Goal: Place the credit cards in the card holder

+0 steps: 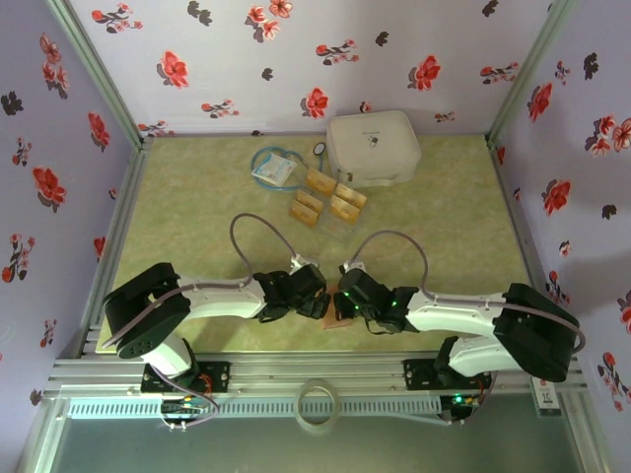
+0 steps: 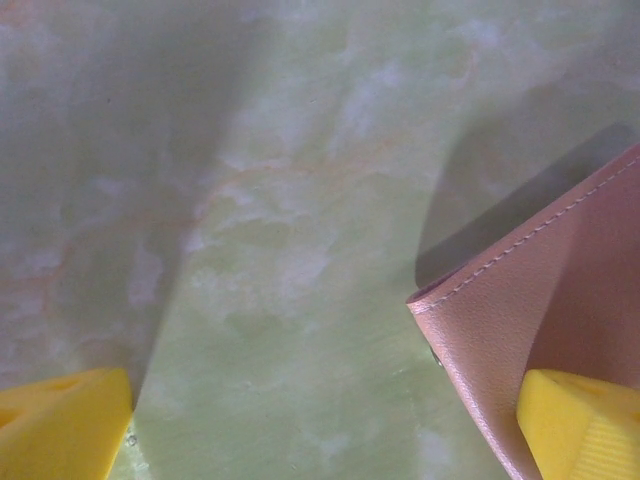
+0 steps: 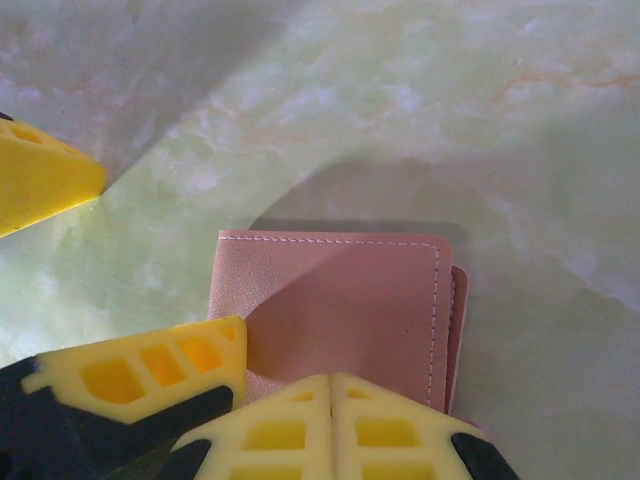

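1. Grippers of both arms meet low over the near middle of the green table (image 1: pixel 197 227), tips facing each other across the card holder (image 3: pixel 340 310), a pink-brown wallet that is folded shut.
2. Right gripper (image 3: pixel 333 425) is clenched, its two yellow fingers pressed together over the holder's near edge, seemingly to pin it in place. Whether they nip a flap cannot be told.
3. Left gripper (image 2: pixel 325 400) is spread wide and grasps nothing. One finger sits at the holder's corner, probably ready to lift the cover.
4. Further back, well apart from the holder, several tan credit cards (image 1: pixel 344 208) lie clustered, none yet inside.
5. Beyond them sit a blue-white packet (image 1: pixel 275 169) and a large white case (image 1: pixel 373 148) near the back wall.
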`<move>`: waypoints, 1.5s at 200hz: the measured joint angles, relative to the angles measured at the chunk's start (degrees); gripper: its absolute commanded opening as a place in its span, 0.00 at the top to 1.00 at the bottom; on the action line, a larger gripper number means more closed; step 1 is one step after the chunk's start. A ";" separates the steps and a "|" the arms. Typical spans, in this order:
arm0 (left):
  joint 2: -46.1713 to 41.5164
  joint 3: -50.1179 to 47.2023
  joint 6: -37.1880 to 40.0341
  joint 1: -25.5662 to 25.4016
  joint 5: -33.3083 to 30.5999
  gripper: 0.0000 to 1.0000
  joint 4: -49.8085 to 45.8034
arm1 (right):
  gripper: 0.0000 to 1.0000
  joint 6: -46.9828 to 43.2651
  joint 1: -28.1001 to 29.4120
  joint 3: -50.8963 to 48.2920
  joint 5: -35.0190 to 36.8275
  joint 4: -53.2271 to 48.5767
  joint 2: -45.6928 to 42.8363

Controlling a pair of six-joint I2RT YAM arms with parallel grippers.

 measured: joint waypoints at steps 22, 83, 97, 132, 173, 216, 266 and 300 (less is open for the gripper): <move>0.00 -0.31 -0.04 -0.04 -0.07 0.00 0.42 | 1.00 0.00 0.00 0.00 -0.28 0.72 0.57; 0.07 -0.66 -0.07 -0.17 -0.46 0.00 1.05 | 1.00 0.02 0.00 -0.02 -0.85 1.53 0.90; 0.13 -0.63 -0.07 -0.22 -0.50 0.00 1.09 | 1.00 0.04 0.00 -0.31 -0.98 1.90 0.90; 0.15 -0.66 -0.09 -0.26 -0.63 0.00 1.16 | 1.00 0.09 0.00 -1.79 -1.03 4.50 0.87; 0.26 -0.63 -0.07 -0.26 -0.66 0.00 1.27 | 1.00 0.52 0.07 -3.74 -1.03 7.91 0.55; 0.28 -0.63 -0.09 -0.28 -0.66 0.00 1.31 | 1.00 1.36 0.94 -7.28 -0.42 12.13 -1.49; 0.94 -0.13 -0.74 -0.42 -1.16 0.00 1.33 | 1.00 1.79 2.97 -11.76 2.10 18.36 -3.30; 1.38 0.28 -1.14 -0.52 -1.44 0.00 1.03 | 1.00 1.77 5.27 -12.07 5.64 21.92 -0.24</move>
